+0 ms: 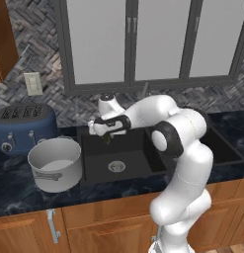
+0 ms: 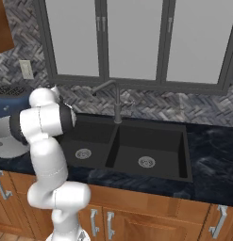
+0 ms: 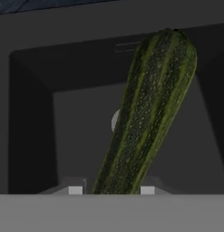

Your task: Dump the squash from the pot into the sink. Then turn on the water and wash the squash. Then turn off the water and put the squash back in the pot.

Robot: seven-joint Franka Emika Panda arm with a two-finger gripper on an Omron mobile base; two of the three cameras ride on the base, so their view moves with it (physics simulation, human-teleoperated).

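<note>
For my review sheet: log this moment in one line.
gripper: shut on squash | position: above sink | pot: upright on counter | water: off

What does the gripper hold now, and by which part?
The gripper holds the squash by one end, over the sink; the rest sticks out past the fingertips.
</note>
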